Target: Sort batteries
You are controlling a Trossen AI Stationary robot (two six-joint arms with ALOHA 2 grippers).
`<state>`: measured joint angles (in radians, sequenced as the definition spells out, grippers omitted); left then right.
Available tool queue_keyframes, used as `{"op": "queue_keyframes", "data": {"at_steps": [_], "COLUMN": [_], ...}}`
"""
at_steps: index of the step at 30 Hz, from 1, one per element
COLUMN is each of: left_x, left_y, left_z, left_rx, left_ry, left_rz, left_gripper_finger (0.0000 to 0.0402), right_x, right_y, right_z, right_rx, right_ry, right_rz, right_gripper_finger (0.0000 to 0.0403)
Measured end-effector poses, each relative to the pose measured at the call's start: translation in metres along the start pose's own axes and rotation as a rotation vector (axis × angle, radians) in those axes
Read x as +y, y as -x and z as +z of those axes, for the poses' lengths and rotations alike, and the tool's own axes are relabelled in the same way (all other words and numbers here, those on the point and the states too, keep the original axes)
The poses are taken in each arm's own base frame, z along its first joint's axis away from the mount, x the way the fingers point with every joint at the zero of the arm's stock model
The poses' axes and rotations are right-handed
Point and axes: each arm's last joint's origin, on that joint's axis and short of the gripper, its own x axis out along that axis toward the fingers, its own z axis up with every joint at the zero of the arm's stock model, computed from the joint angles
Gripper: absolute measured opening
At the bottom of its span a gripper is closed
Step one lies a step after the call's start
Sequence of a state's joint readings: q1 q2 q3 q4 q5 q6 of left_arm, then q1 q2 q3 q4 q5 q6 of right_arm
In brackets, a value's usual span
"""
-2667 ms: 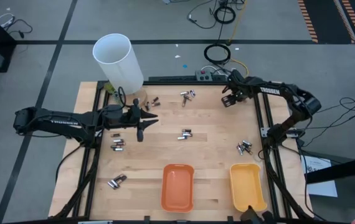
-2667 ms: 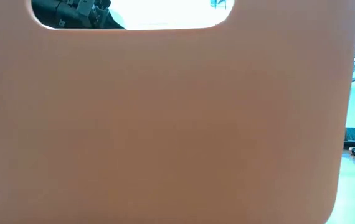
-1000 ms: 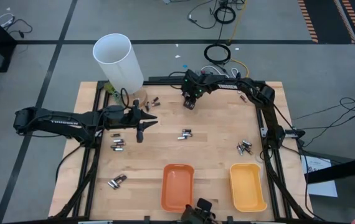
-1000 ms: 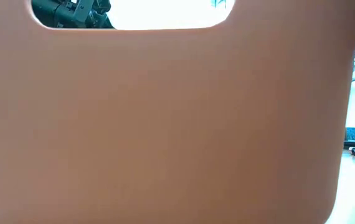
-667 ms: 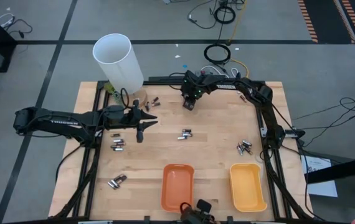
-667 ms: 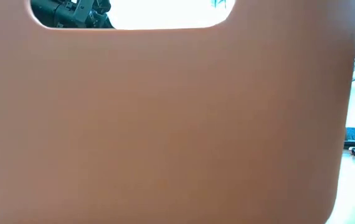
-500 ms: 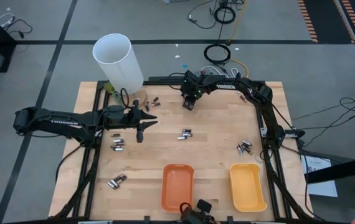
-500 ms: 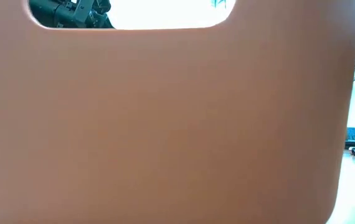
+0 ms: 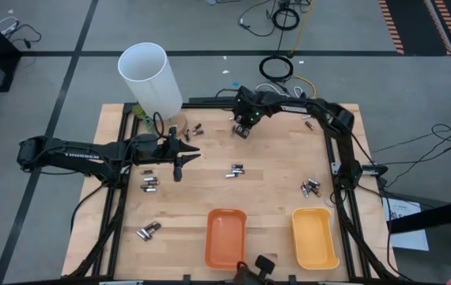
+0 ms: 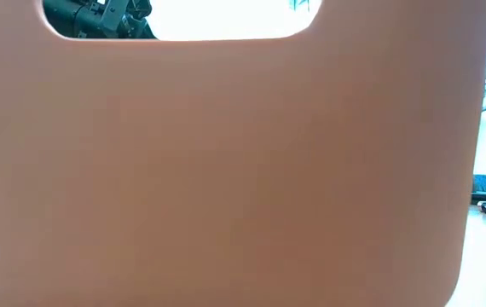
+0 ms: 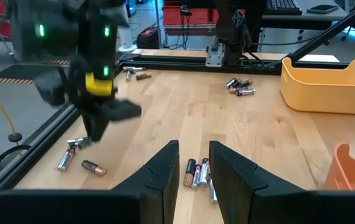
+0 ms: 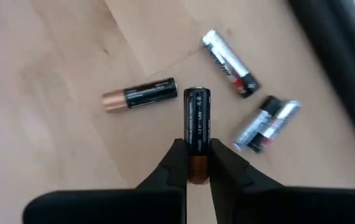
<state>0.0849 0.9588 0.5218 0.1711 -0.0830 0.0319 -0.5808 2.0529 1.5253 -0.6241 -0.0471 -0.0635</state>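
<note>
Closest to the low camera, a big flat orange plastic tray wall (image 10: 226, 170) filling nearly the whole frame, with a bit of dark arm showing through the handle slot at the upper left.

From above, at the bottom middle of the wooden table (image 9: 273, 198), the orange tray (image 9: 225, 237); to its right, a yellow plastic tray (image 9: 315, 236). At the lower left, a small pair of silvery batteries (image 9: 148, 231). More little battery cells (image 9: 311, 188) at the right edge of the table, some (image 9: 235, 170) in the middle, some (image 9: 149, 184) at the left.

In the left middle, the left gripper (image 9: 179, 165), pointing right across the frame, fingers (image 11: 165, 171) set partly apart, nothing between them. Just ahead of it in its own view, a few cells lying side by side.

Farther up, near the top middle of the table, the right gripper (image 9: 244, 129), fingers pinched tight on a dark battery with a coppery end (image 12: 197, 124), lifted above the wood. Below it on the table, another dark coppery battery (image 12: 139, 94), a silvery one (image 12: 230, 62) and a dark-and-silver pair (image 12: 266, 123).

At the upper left, past the table's corner, a tall white plastic tube (image 9: 150, 79) standing upright.
</note>
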Motion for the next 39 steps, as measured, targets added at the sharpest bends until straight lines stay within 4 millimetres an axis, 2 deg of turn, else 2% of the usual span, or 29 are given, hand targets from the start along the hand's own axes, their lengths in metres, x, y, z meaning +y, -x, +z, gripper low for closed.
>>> {"op": "queue_keyframes", "data": {"at_steps": [4, 8, 13, 16, 22, 27, 32, 36, 39], "left_x": [0.0, 0.0, 0.0, 0.0, 0.0, 0.0, 0.0, -0.001, 0.0], "left_y": [0.0, 0.0, 0.0, 0.0, 0.0, 0.0, 0.0, 0.0, 0.0], "left_z": [0.0, 0.0, 0.0, 0.0, 0.0, 0.0, 0.0, 0.0, 0.0], "left_rx": [0.0, -0.001, -0.001, -0.001, 0.0, 0.001, 0.004, 0.004, -0.005], "left_ry": [0.0, 0.001, 0.003, 0.003, 0.003, -0.001, -0.005, -0.012, -0.027], "left_rz": [0.0, 0.0, 0.0, 0.0, -0.001, -0.013, -0.014, -0.015, -0.015], "left_gripper_finger": [0.0097, 0.0097, 0.0097, 0.0097, 0.0097, 0.0097, 0.0097, 0.0097, 0.0097], "right_x": [0.004, 0.021, 0.067, 0.105, 0.181, 0.232, 0.265, 0.284, 0.298], "right_y": [0.036, 0.083, 0.129, 0.145, 0.147, 0.136, 0.13, 0.116, 0.097], "right_z": [0.002, 0.001, -0.008, -0.023, -0.072, -0.109, -0.129, -0.138, -0.148], "right_rx": [-0.03, -0.088, -0.147, -0.194, -0.313, -0.425, -0.475, -0.467, -0.424], "right_ry": [-0.009, 0.013, 0.082, 0.143, 0.245, 0.308, 0.359, 0.393, 0.411], "right_rz": [0.001, 0.015, 0.076, 0.138, 0.318, 0.449, 0.449, 0.476, 0.484], "right_gripper_finger": [0.0019, 0.0019, 0.0019, 0.0019, 0.0019, 0.0019, 0.0019, 0.0019, 0.0019]}}
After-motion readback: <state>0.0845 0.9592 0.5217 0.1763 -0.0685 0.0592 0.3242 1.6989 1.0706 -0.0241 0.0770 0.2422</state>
